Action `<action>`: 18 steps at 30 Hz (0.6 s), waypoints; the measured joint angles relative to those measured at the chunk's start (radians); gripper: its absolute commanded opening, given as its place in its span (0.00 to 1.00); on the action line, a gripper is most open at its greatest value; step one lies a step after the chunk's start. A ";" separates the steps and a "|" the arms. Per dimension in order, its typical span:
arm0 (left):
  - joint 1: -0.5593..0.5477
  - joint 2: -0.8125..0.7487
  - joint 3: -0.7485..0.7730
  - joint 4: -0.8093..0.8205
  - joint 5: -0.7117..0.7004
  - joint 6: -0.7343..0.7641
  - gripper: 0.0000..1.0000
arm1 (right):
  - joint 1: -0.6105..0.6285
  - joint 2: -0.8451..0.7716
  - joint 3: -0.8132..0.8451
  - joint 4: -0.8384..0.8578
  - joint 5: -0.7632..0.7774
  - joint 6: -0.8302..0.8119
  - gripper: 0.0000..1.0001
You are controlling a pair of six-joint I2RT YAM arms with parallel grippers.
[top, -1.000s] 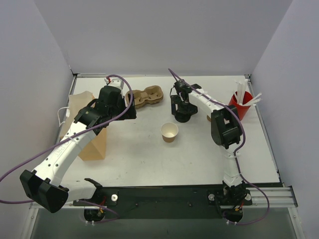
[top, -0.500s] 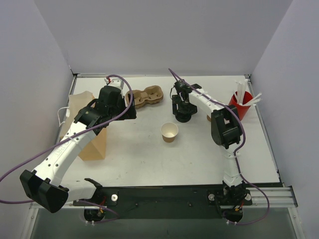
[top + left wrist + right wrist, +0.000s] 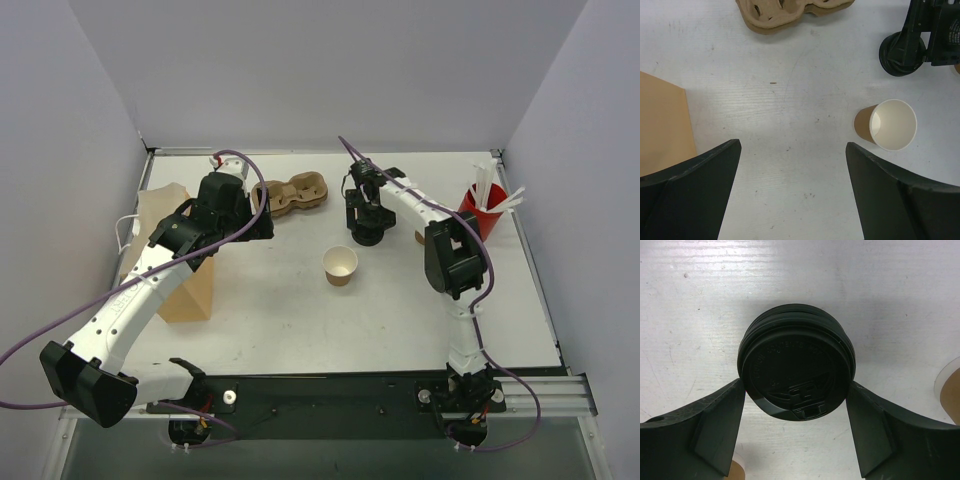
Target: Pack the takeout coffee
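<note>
Found the paper bag (image 3: 170, 250) far left of the kraft cup (image 3: 340, 265) on the bench (image 3: 300, 320). Found the left fingers (image 3: 690, 195) spread wide on nothing, hanging left of the cup and slightly beyond it, near the pulp carrier (image 3: 295, 193), with the left arm (image 3: 140, 290) stretched out and wrist tipped down. Saw the cup upright, unlidded, mouth up. Spotted the black lid (image 3: 795, 375) just beyond the cup and a little right, flat atop a dark stack (image 3: 790, 316), with the right fingers (image 3: 715, 425) against its rim on both sides, seemingly pinching it, and the right arm (image 3: 450, 260) reaching forward, wrist straight down. Judged that arm nearer the cup. Noted the red cup (image 3: 482, 212) well right.
</note>
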 measured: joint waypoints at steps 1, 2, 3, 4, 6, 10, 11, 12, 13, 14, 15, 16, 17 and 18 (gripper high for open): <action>0.000 0.000 0.000 0.000 0.000 0.000 0.97 | 0.000 -0.001 0.000 0.000 0.000 0.000 0.64; 0.000 0.000 0.000 0.000 0.000 0.000 0.97 | 0.000 -0.003 0.000 0.000 0.000 0.000 0.64; 0.000 0.000 0.000 0.000 0.000 0.000 0.97 | 0.000 -0.004 0.000 -0.001 0.000 0.000 0.64; 0.000 0.000 0.000 0.000 0.000 0.000 0.97 | 0.000 -0.007 0.000 -0.002 0.000 0.000 0.64; 0.000 0.000 0.000 0.000 0.000 0.000 0.97 | 0.000 -0.013 0.000 -0.004 0.000 0.000 0.64; 0.000 -0.001 0.000 0.000 0.000 0.000 0.97 | -0.001 -0.032 0.000 -0.006 0.000 0.000 0.64; 0.000 -0.002 0.000 0.000 0.000 0.001 0.97 | -0.001 -0.040 0.000 -0.008 -0.001 0.000 0.64; 0.000 -0.003 0.000 0.000 0.000 0.001 0.97 | -0.001 -0.046 0.000 -0.010 0.000 0.000 0.64; 0.001 -0.005 0.000 0.000 0.000 0.001 0.97 | -0.001 -0.053 0.000 -0.012 -0.001 0.000 0.64; 0.001 -0.008 0.000 0.000 0.000 0.001 0.97 | -0.001 -0.062 0.000 -0.016 -0.001 0.000 0.64; 0.002 -0.010 0.000 0.000 0.000 0.001 0.97 | -0.001 -0.072 0.000 -0.023 -0.001 0.000 0.64; 0.003 -0.013 -0.002 0.001 0.000 0.001 0.97 | -0.001 -0.082 0.000 -0.029 -0.002 0.000 0.64; 0.003 -0.015 -0.003 0.002 0.000 0.001 0.97 | -0.001 -0.093 0.000 -0.034 -0.002 0.000 0.64; 0.005 -0.019 -0.006 0.002 0.000 0.001 0.97 | -0.001 -0.106 0.000 -0.040 -0.005 0.001 0.64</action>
